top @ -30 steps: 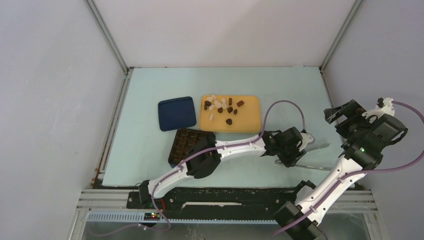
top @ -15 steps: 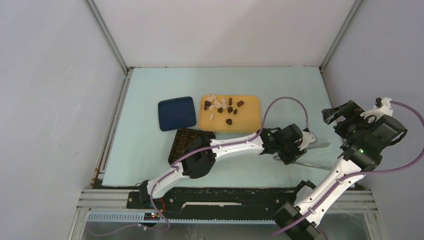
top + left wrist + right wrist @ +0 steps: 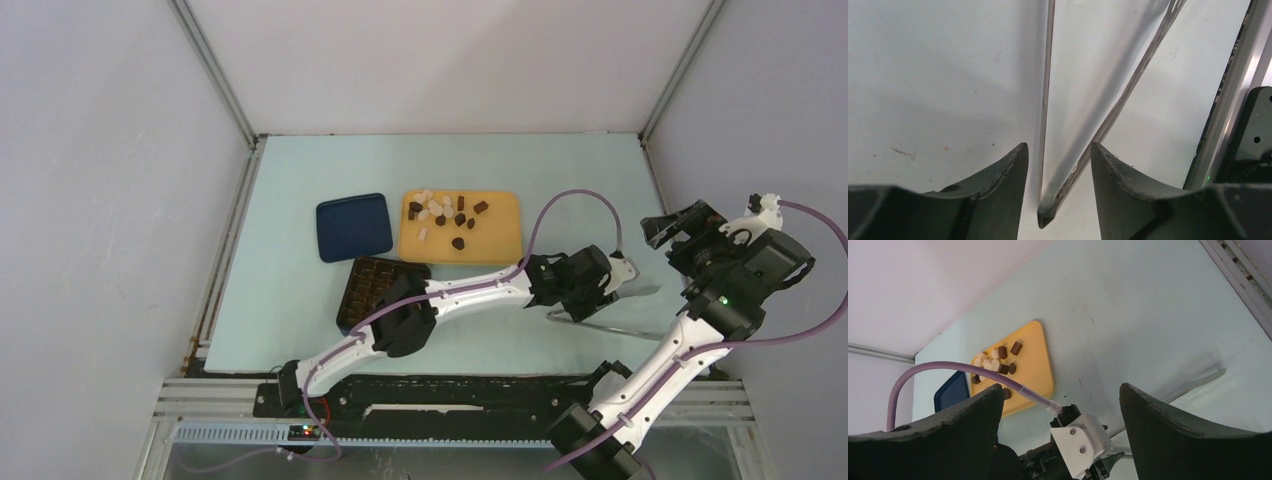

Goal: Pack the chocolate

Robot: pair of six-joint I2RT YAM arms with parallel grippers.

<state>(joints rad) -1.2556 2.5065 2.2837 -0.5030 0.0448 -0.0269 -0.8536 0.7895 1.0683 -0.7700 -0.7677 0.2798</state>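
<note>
A robotics lab cell: plain grey panel walls [image 3: 90, 220], aluminium frame posts [image 3: 213, 70], a pale blue table [image 3: 560, 170].

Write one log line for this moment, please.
left gripper: open, astride tongs | right gripper: open, empty | chocolate: on yellow tray

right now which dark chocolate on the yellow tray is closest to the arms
The lone dark brown piece toward the near edge of the yellow tray; the other dark pieces sit further back among the cream pieces.
</note>
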